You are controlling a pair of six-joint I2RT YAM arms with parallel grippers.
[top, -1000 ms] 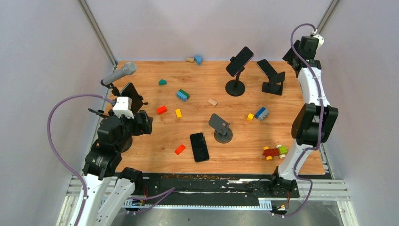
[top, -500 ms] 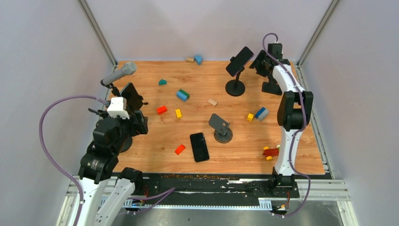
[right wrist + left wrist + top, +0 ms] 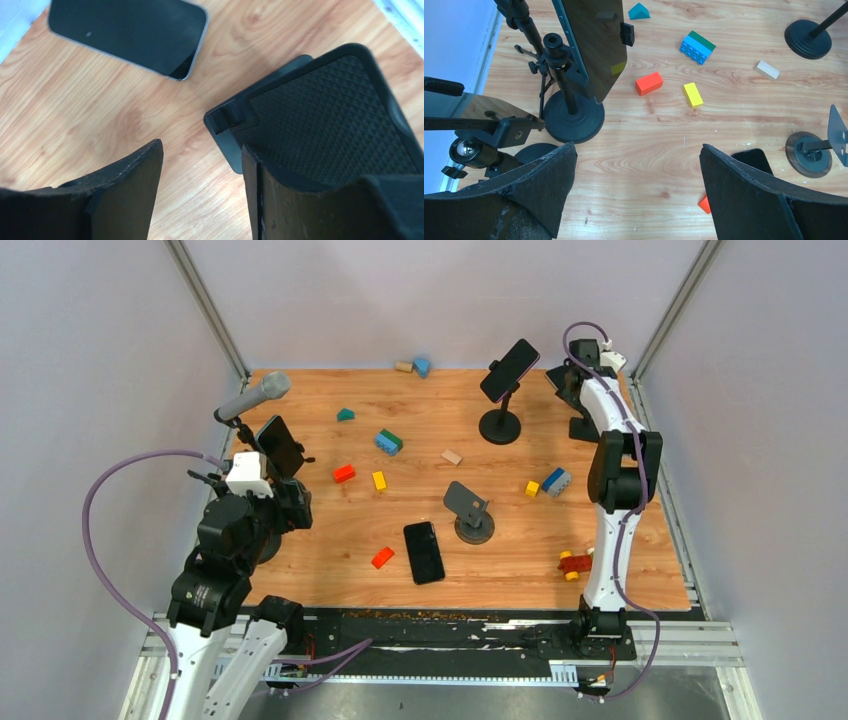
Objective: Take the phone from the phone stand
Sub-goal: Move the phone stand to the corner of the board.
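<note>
In the right wrist view a dark phone [image 3: 127, 35] lies flat on the wood, just left of and apart from an empty black folding stand [image 3: 325, 110] with a textured pad. My right gripper [image 3: 200, 150] is open and empty, low over the wood, its right finger [image 3: 280, 200] against the stand's front edge. From above, this gripper [image 3: 572, 390] is at the back right, over the stand's base [image 3: 583, 427]; the arm hides most of the phone. My left gripper [image 3: 300, 505] is open and empty at the left side, also in the left wrist view [image 3: 638, 147].
A pole stand [image 3: 500, 426] holds another phone [image 3: 510, 370]. A clamp stand [image 3: 573, 120] at the left holds a phone [image 3: 594, 45] beside a microphone [image 3: 255, 397]. A loose phone [image 3: 424, 552] and an empty round stand [image 3: 470, 515] sit mid-table among several coloured blocks.
My right arm came down at the back-right folding stand. The phone beside that stand still lies flat on the wood. The left arm barely shifted.
</note>
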